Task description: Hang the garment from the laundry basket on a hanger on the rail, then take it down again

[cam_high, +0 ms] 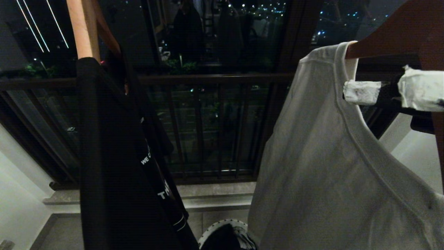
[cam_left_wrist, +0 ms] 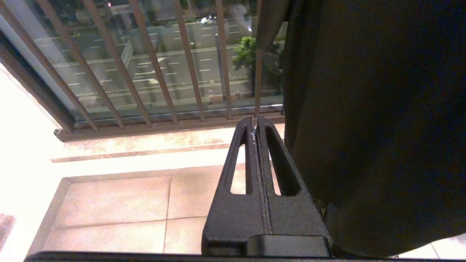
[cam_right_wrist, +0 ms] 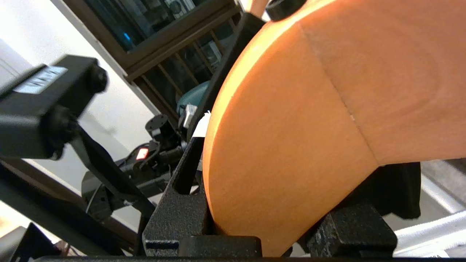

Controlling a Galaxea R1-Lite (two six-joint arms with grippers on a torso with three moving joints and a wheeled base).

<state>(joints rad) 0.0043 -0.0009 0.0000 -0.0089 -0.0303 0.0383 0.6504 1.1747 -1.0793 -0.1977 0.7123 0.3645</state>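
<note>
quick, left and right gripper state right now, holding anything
left gripper: shut, holding nothing, beside a black garment.
right gripper: closed on the wooden hanger that carries the white garment.

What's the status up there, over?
Right gripper clamped on brown wooden hanger carrying white T-shirt. Left gripper shut, parked low. Black T-shirt hangs alongside.

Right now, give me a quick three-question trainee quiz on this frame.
1. True or false: the left gripper is shut.
2. What does the right gripper clamp? A) laundry basket B) wooden hanger C) window railing
3. Fill in: in the head view, the garment hanging left of the white T-shirt is ____ in colour.
Key: 1 true; 2 B; 3 black.
</note>
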